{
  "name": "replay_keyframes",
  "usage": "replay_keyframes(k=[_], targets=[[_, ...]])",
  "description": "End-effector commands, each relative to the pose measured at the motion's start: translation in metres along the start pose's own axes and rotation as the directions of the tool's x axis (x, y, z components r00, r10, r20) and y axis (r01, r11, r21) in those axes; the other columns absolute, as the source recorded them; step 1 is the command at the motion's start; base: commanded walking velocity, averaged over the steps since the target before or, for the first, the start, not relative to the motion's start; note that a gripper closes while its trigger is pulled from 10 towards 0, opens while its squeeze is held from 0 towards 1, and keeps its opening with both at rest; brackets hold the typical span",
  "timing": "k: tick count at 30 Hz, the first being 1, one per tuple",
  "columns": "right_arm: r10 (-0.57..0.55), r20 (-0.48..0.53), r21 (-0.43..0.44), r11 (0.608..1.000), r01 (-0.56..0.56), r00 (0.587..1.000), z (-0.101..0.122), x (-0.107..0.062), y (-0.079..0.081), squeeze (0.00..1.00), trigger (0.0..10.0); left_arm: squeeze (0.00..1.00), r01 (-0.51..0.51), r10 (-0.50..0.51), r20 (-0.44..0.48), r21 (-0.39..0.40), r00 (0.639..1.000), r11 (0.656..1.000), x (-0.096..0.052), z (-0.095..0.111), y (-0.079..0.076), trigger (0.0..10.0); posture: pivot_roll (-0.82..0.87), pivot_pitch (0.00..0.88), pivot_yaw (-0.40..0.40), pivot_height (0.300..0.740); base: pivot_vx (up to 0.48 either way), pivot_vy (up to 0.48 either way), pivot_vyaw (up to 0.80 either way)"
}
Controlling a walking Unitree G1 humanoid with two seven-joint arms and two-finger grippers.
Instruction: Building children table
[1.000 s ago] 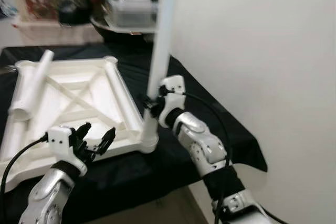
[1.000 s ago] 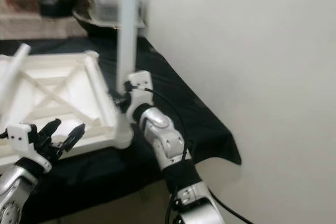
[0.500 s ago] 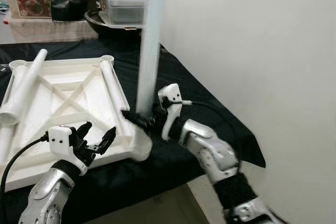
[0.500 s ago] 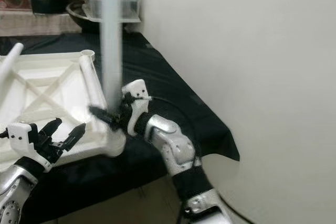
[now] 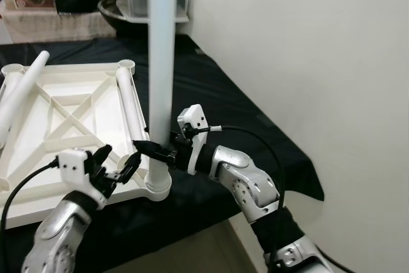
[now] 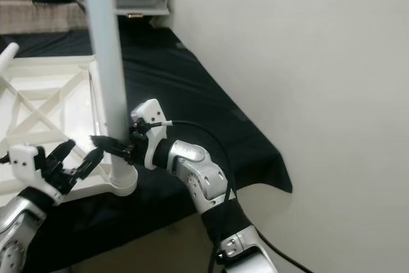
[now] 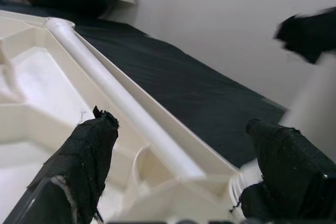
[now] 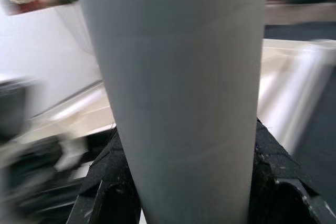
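Observation:
The white table top (image 5: pixel 45 133) lies upside down on a black cloth. A white table leg (image 5: pixel 160 62) stands upright in its front right corner socket (image 5: pixel 157 185). My right gripper (image 5: pixel 152 151) is shut on this leg just above the socket; in the right wrist view the leg (image 8: pixel 173 77) sits between both black fingers (image 8: pixel 107 190). My left gripper (image 5: pixel 119 165) hovers open at the top's front edge, just left of the socket. The left wrist view has the rim (image 7: pixel 131 114) between the spread fingers (image 7: pixel 84 156). A second leg (image 5: pixel 22 94) lies across the far left.
A white wall (image 5: pixel 307 62) runs close along the right side. The black cloth (image 5: pixel 243 107) ends at the front and right edges, with floor (image 5: pixel 192 254) below. Storage boxes and a dark bowl (image 5: pixel 128 14) are stacked behind the table top.
The head view has shifted. The leg has gone from slightly tilted to upright, and my right gripper has swung round it and is still at the same height, near the socket. The left gripper stays open.

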State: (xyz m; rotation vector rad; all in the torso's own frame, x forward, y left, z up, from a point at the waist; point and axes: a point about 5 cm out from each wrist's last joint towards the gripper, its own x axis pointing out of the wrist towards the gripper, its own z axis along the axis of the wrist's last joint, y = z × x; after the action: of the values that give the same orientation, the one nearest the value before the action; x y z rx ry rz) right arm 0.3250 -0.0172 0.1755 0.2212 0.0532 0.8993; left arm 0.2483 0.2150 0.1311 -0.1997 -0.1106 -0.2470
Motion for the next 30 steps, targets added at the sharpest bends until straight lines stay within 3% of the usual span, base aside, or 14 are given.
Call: replay_keyframes(k=[1, 6, 7, 9, 10, 11, 12, 13, 15, 16, 21, 28, 29, 30], targets=[[-0.385, -0.037, 0.081, 0.919, 0.387, 0.922, -0.009, -0.015, -0.041, 0.00, 0.0, 0.00, 0.011, -0.011, -0.006, 0.000, 1.000, 1.000, -0.001, -0.001, -0.002, 10.0, 0.16, 0.000, -0.134, 0.740, 0.000, 0.000, 0.00], [-0.419, -0.056, 0.031, 0.906, 0.421, 0.906, -0.014, -0.020, -0.042, 0.00, 0.0, 0.00, 0.013, -0.013, -0.004, -0.001, 1.000, 1.000, -0.001, -0.001, -0.003, 10.0, 0.16, 0.000, -0.133, 0.740, 0.000, 0.000, 0.00], [-0.378, -0.040, 0.018, 0.925, 0.379, 0.925, -0.014, -0.019, -0.037, 0.00, 10.0, 0.00, 0.012, -0.012, -0.004, -0.001, 1.000, 1.000, -0.001, -0.001, -0.004, 10.0, 0.16, 0.000, -0.134, 0.740, 0.000, 0.000, 0.00], [-0.353, -0.028, 0.011, 0.935, 0.354, 0.935, -0.013, -0.019, -0.033, 0.00, 10.0, 0.00, 0.012, -0.012, -0.003, -0.001, 1.000, 1.000, -0.001, -0.001, -0.004, 10.0, 0.16, 0.000, -0.134, 0.740, 0.000, 0.000, 0.00], [-0.277, -0.009, 0.033, 0.960, 0.277, 0.961, -0.011, -0.016, -0.026, 0.11, 10.0, 0.00, 0.011, -0.011, -0.003, -0.001, 1.000, 1.000, -0.001, -0.001, -0.004, 10.0, 0.16, 0.000, -0.133, 0.740, 0.000, 0.000, 0.00], [-0.277, -0.009, 0.033, 0.960, 0.277, 0.961, -0.011, -0.016, -0.026, 0.11, 10.0, 0.00, 0.011, -0.011, -0.003, -0.001, 1.000, 1.000, -0.001, -0.001, -0.004, 10.0, 0.16, 0.000, -0.133, 0.740, 0.000, 0.000, 0.00], [-0.199, 0.017, 0.049, 0.979, 0.198, 0.980, -0.007, -0.014, -0.019, 1.00, 10.0, 0.00, 0.012, -0.012, -0.003, -0.001, 1.000, 1.000, -0.001, -0.001, -0.004, 10.0, 0.16, 0.000, -0.134, 0.740, 0.000, 0.000, 0.00], [-0.092, 0.050, 0.074, 0.993, 0.089, 0.994, 0.000, -0.010, -0.009, 1.00, 10.0, 0.00, 0.012, -0.012, -0.004, -0.001, 1.000, 1.000, -0.001, -0.001, -0.004, 10.0, 0.16, 0.000, -0.135, 0.740, 0.000, 0.000, 0.00], [-0.073, 0.057, 0.081, 0.994, 0.069, 0.996, 0.002, -0.008, -0.007, 1.00, 10.0, 0.00, 0.012, -0.012, -0.004, -0.001, 1.000, 1.000, -0.001, -0.002, -0.004, 10.0, 0.16, 0.000, -0.135, 0.740, 0.000, 0.000, 0.00], [0.003, 0.073, 0.065, 0.998, -0.008, 0.997, 0.008, -0.007, -0.001, 0.00, 10.0, 0.00, 0.012, -0.012, -0.003, -0.001, 1.000, 1.000, -0.001, -0.001, -0.003, 10.0, 0.16, 0.000, -0.135, 0.740, 0.000, 0.000, 0.00], [0.329, 0.133, 0.020, 0.942, -0.334, 0.935, 0.028, -0.013, 0.023, 0.00, 10.0, 0.00, 0.008, -0.008, -0.003, 0.000, 1.000, 1.000, -0.001, -0.001, -0.002, 10.0, 0.16, 0.000, -0.139, 0.740, 0.000, 0.000, 0.00], [0.550, 0.063, -0.028, 0.835, -0.549, 0.833, 0.021, -0.020, 0.045, 0.00, 10.0, 0.00, 0.005, -0.005, -0.002, 0.002, 1.000, 1.000, -0.001, 0.000, 0.000, 10.0, 0.18, 0.000, -0.146, 0.740, 0.000, 0.000, 0.00], [0.533, 0.059, -0.041, 0.846, -0.532, 0.844, 0.016, -0.019, 0.046, 0.00, 6.4, 0.00, 0.004, -0.004, -0.002, 0.002, 1.000, 1.000, -0.001, 0.000, 0.000, 10.0, 0.18, 0.000, -0.146, 0.740, 0.000, 0.000, 0.00], [0.517, 0.059, -0.049, 0.856, -0.514, 0.854, 0.013, -0.017, 0.046, 0.00, 6.4, 0.00, 0.002, -0.002, -0.002, 0.002, 1.000, 1.000, -0.001, 0.000, 0.000, 10.0, 0.18, 0.000, -0.146, 0.740, 0.000, 0.000, 0.00]])
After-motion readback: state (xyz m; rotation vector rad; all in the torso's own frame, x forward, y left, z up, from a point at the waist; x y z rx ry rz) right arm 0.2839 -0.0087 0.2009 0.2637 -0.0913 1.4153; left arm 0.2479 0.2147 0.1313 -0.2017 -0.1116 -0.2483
